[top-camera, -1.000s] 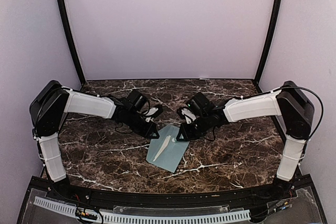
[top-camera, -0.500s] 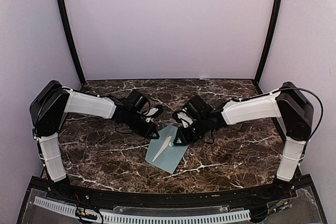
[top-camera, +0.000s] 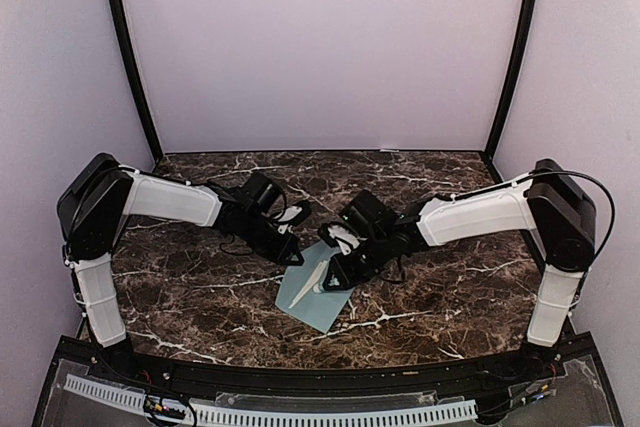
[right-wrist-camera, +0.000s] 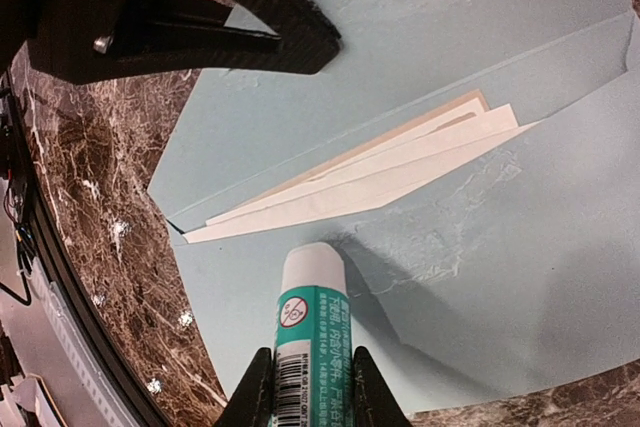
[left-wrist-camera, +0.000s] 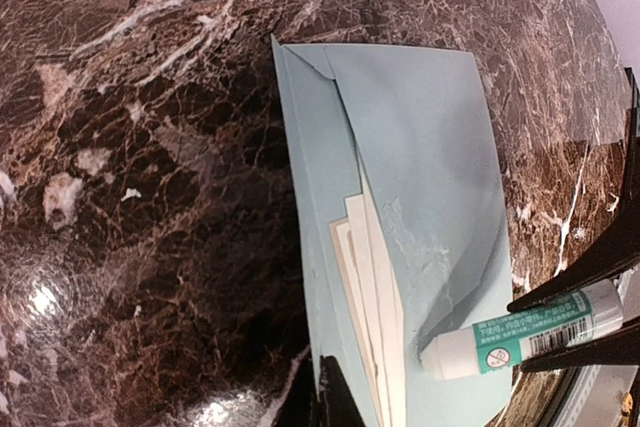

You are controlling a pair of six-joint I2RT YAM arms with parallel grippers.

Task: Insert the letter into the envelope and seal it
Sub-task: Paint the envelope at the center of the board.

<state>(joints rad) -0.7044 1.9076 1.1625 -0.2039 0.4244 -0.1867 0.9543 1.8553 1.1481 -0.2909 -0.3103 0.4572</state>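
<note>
Two grippers meet at the envelope (top-camera: 322, 309): left gripper (top-camera: 291, 255), closed, pinching its edge; right gripper (top-camera: 335, 272) clamps a glue stick (right-wrist-camera: 311, 312) touching its body

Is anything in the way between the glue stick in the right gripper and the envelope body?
Nothing visible. The glue stick in the right gripper appears to touch the bare body of the envelope; the letter lies beside its tip, not under it.

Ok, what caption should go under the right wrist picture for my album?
Right gripper holds a glue stick at the body of the blue envelope, folded letter peeking out.
</note>
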